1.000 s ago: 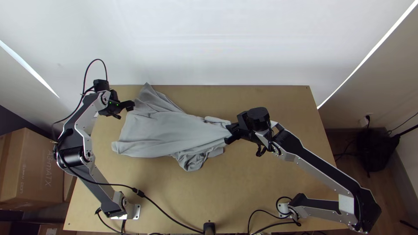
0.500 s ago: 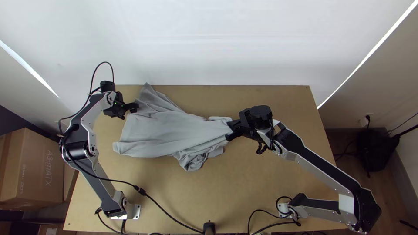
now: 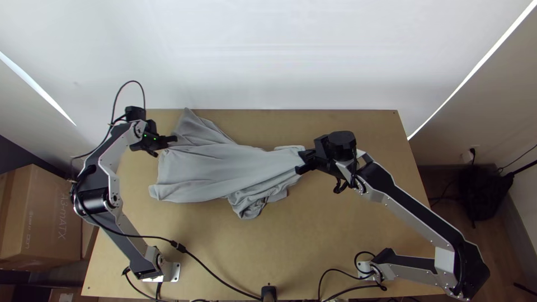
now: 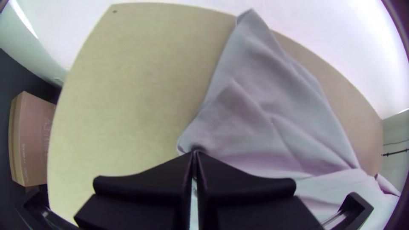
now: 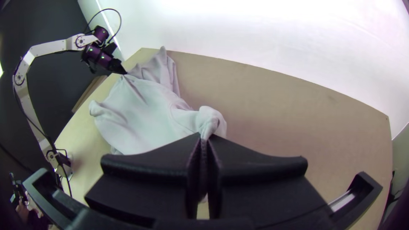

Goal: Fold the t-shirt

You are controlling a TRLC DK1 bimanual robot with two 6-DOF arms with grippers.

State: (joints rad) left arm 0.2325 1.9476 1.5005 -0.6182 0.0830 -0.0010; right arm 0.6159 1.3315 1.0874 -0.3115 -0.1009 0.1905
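OK so, the left pincer is pressed together on a little bit of grey fabric, right at an edge of the t-shirt on its left side. The right pincer is pinching too, with a gathered bunch of the same shirt squeezed between its fingers, and a puffy roll of cloth sits just past the tips in the right wrist view.

The shirt itself lies between the two. It's fairly wide toward the left arm, then narrows into long creases running to the right pincer (kinda like a badly tied curtain, tbh). One pointed part sticks out at the far edge of the worktop, beyond the left pincer, and a crumpled lump lies on the near side, closer to the right pincer. I wouldn't call it neatly folded anywhere, more spread at one end and bunched at the other.

Further out, the right arm stretches diagonally in from its base at the near right corner area. A black cable runs over the near part of the wood. Past the far edge there's a big white wall, with a cardboard box off to the left and something black down on the floor to the right.
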